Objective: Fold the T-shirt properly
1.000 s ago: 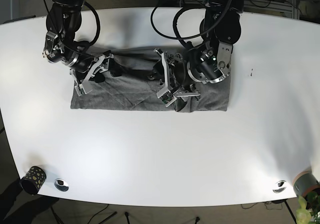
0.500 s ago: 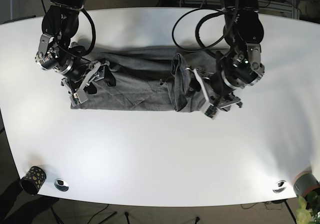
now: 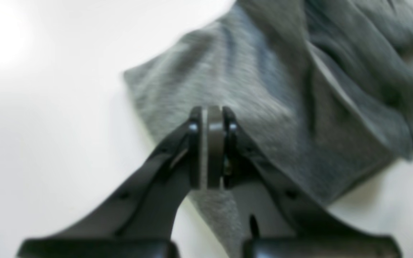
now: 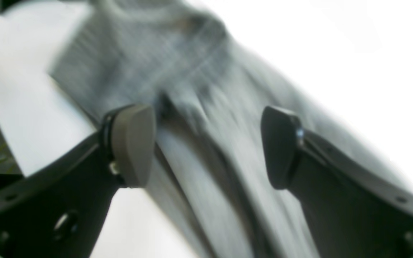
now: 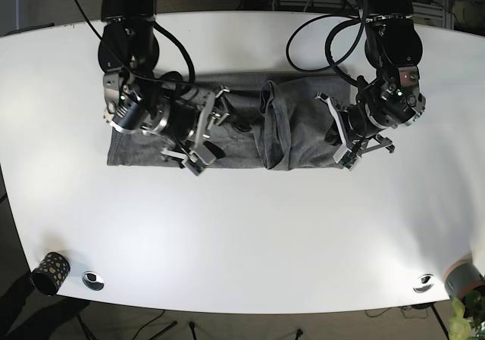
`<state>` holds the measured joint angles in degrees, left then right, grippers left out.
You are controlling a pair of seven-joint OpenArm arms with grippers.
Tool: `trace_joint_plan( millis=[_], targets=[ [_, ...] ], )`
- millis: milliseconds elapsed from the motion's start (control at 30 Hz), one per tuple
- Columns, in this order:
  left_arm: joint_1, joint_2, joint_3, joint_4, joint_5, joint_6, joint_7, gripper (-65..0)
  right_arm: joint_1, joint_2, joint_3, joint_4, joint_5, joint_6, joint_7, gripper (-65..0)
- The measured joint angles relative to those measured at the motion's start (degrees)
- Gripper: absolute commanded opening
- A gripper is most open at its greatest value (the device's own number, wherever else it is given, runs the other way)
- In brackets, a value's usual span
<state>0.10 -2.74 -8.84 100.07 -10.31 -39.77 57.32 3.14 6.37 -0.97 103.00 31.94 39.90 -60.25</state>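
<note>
On the white table point(image 5: 242, 234) a grey T-shirt point(image 5: 235, 132) lies stretched out flat toward the far side, with a raised fold of cloth bunched near its middle point(image 5: 271, 124). At the shirt's end on the base view's right, the left pincer point(image 3: 209, 150) has its pads pressed flat together, and the left wrist view shows grey cloth running under and around them, but it is shut on nothing, above the shirt's edge near a corner. Over the shirt's other half, the right pincer point(image 4: 206, 143) hangs with its two pads held wide apart, blurred grey fabric filling the gap between them; neither pad clearly touches the cloth.
</note>
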Motion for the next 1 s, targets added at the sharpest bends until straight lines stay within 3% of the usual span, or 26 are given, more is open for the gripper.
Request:
trace_joint_plan(
  millis=[133, 700, 1000],
  targets=[
    [0.2, -0.5, -0.1, -0.3, 0.1, -0.1, 0.0, -64.9, 4.5, -2.6, -4.5, -4.3, 0.9, 0.02, 0.4, -20.6],
    [4.2, -4.3, 0.0, -2.0, 0.0, -0.2, -4.4, -64.9, 18.6, -4.8, -25.0, -24.4, -0.5, -0.28, 4.3, -20.6],
    [4.3, -4.3, 0.1, -4.9, 0.0, -0.2, -6.1, -64.9, 18.6, -6.4, -30.6, -29.4, 0.4, -0.22, 8.3, -20.6]
  ],
)
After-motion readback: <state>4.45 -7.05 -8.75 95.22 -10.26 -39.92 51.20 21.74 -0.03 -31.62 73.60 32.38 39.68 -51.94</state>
